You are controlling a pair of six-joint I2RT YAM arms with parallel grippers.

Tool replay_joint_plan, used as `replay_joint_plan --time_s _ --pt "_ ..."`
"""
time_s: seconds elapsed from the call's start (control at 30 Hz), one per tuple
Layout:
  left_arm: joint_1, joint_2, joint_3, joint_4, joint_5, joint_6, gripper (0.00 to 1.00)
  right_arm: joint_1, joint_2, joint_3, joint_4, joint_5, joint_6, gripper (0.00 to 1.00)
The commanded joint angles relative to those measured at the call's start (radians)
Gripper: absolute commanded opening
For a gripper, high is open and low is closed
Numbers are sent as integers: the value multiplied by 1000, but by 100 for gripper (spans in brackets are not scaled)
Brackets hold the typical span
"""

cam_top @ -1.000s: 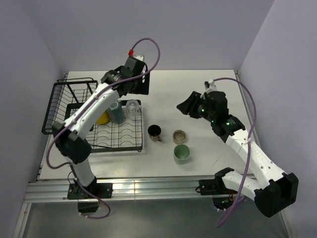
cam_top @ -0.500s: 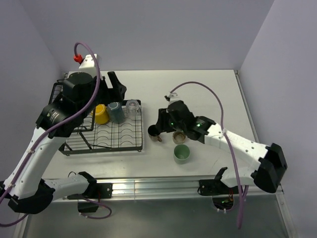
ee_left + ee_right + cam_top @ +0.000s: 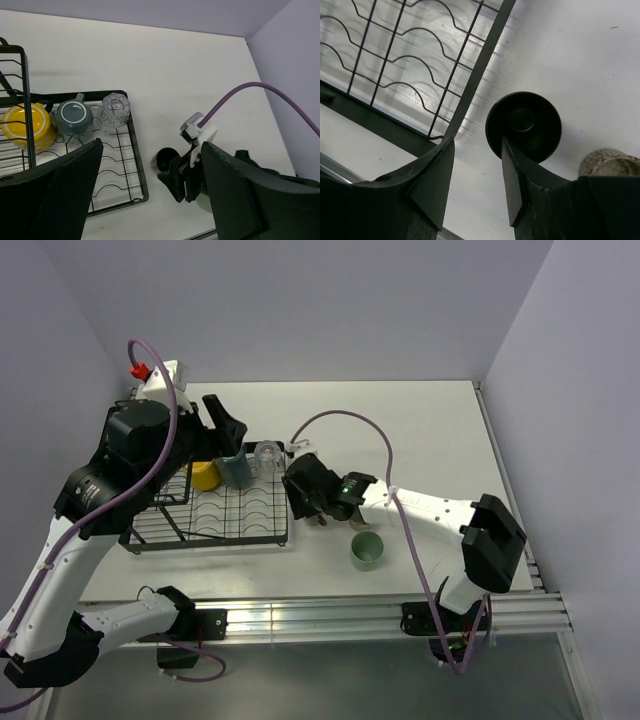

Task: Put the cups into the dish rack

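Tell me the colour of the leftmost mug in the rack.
Yellow mug; clearest in left wrist view.

The dish rack (image 3: 475, 75) is black coated wire; the black mug (image 3: 523, 125) looks glossy, the worktop (image 3: 580, 60) smooth and white.

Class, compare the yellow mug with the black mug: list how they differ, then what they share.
The yellow mug sits in the dish rack; the black mug stands on the table beside it. The right claw hovers at the black mug, not the yellow mug. The yellow one is upside down, the black one mouth up; both are mugs.
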Motion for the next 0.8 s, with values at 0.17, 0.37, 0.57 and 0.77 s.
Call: replay_joint_plan --time_s 0.17,0.37,0.57,0.77 --pt "-2 -27 -7 9 3 -21 86 37 105 113 -84 106 -8 49" --pt "-2 -39 -21 10 1 -24 86 37 143 126 -102 136 3 48" --pt "-4 -41 -30 16 4 -25 86 37 182 149 -105 150 -6 47" --pt "-2 -43 -36 16 6 -27 86 35 228 175 -107 136 -19 45"
